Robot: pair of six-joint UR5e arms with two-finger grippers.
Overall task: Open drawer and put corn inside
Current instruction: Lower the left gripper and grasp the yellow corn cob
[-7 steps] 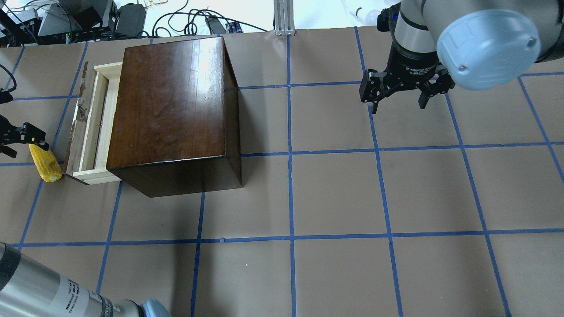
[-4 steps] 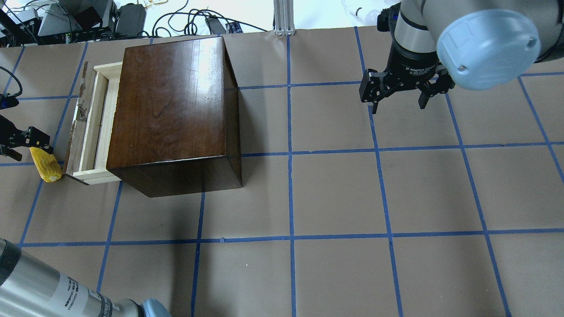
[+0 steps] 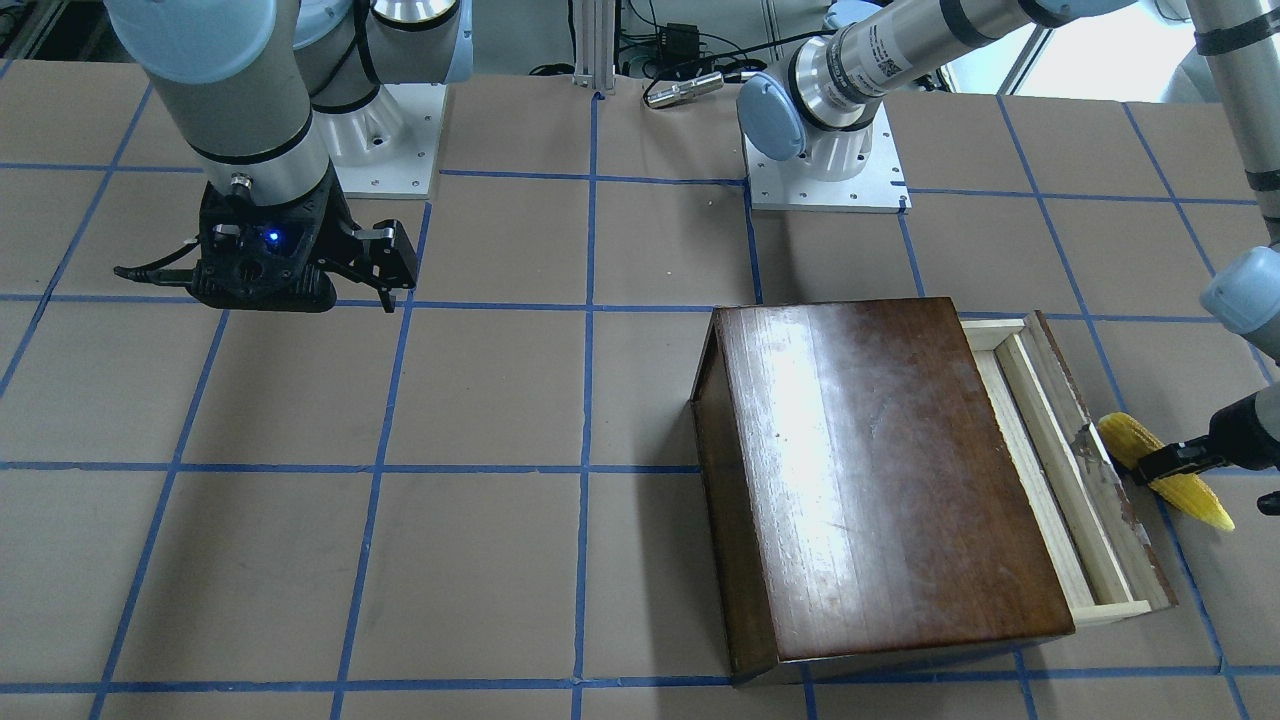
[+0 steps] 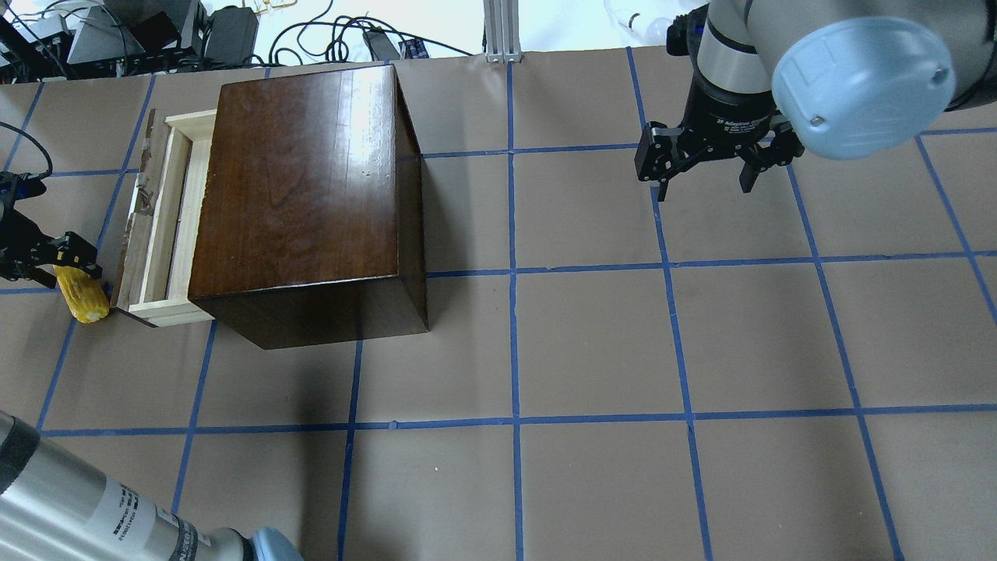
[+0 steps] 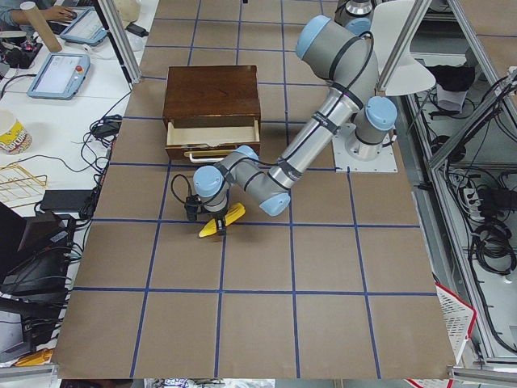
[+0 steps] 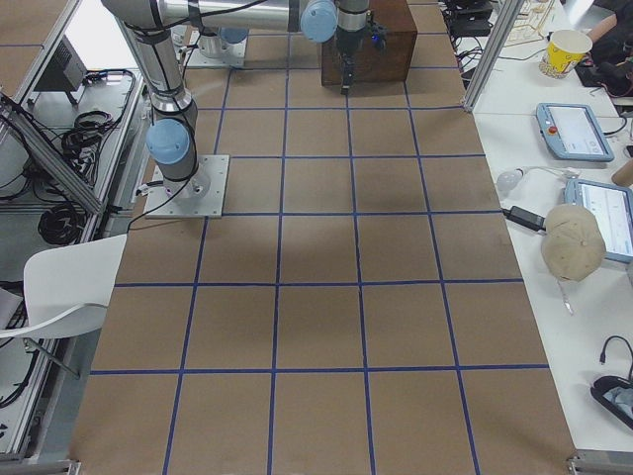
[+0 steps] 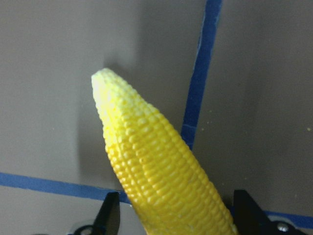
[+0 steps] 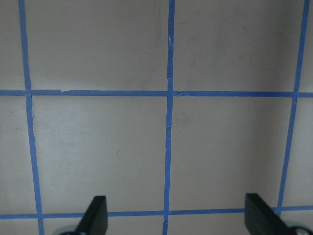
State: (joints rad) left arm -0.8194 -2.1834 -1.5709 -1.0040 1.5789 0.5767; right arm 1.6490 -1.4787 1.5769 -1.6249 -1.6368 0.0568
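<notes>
Brown paper with a blue tape grid covers the table (image 4: 592, 343). Left pincer (image 7: 175, 215) straddles the corn (image 7: 156, 166) at its thick end, fingers apart with slim gaps. The corn lies on the table just outside the open drawer (image 4: 167, 226) of the box (image 4: 304, 179). Farther off, right pincer (image 4: 705, 187) hangs spread.

We see a table (image 4: 592, 343) covered in brown paper, with blue tape lines (image 4: 515, 343) making squares. A white chair (image 6: 59, 287) stands beside it. A paper cup (image 6: 567, 51), a tablet (image 6: 574, 131) and a tan cap (image 6: 574, 252) sit nearby.

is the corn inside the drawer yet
No, the corn lies on the table just outside the open drawer's front panel.
</notes>
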